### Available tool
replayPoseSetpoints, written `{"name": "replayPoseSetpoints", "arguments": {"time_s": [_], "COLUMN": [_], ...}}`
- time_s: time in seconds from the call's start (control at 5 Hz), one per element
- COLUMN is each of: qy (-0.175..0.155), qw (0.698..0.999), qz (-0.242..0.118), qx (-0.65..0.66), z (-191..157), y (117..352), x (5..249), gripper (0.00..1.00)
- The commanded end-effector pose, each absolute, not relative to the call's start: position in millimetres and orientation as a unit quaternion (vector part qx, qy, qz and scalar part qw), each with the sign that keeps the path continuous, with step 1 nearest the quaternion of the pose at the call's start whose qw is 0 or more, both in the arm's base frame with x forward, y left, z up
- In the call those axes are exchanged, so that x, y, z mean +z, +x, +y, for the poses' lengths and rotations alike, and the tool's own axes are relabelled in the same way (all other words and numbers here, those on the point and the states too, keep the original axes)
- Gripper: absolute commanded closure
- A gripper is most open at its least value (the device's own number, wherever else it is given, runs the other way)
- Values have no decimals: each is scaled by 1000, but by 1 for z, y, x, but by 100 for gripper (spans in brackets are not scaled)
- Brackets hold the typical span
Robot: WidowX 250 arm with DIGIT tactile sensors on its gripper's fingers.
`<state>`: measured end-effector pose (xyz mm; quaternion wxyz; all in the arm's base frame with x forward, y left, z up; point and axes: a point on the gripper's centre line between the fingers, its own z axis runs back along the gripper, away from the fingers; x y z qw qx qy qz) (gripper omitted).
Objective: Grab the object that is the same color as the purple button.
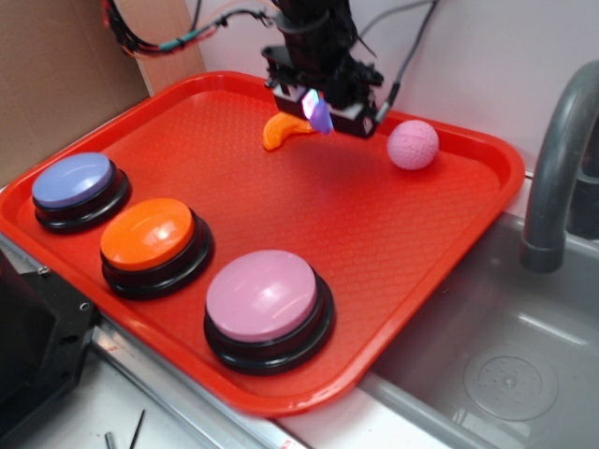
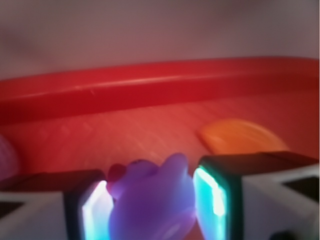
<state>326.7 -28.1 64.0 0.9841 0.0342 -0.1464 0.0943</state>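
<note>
A red tray (image 1: 449, 271) carries three domed buttons along its near left edge: the purple button (image 1: 73, 181), an orange button (image 1: 148, 233) and a pink button (image 1: 262, 295). At the far side lie an orange slice toy (image 1: 283, 131) and a pink ball (image 1: 413, 144), one on each side of the arm. A grey faucet (image 1: 560, 159) rises over a sink (image 1: 505, 365) to the right. The gripper (image 1: 321, 112) hangs above the tray's far part, pointing down, its lit fingers (image 2: 210, 192) clamped on the purple toy (image 2: 150, 202), which is lifted clear of the tray.
</note>
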Motion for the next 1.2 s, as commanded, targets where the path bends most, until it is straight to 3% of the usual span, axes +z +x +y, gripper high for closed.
{"name": "replayPoseSetpoints", "arguments": {"time_s": [0.0,0.4,0.6,1.0], "qy": [11,-17,-24,-32], "qw": [985,987,982,977], "qz": [-91,-102,-117,-132], "qx": [148,126,145,162], "z": [-26,-24,-19,-15], "y": [285,224,206,202], "x": [134,178,187,190], "gripper": [100,100,100,100]}}
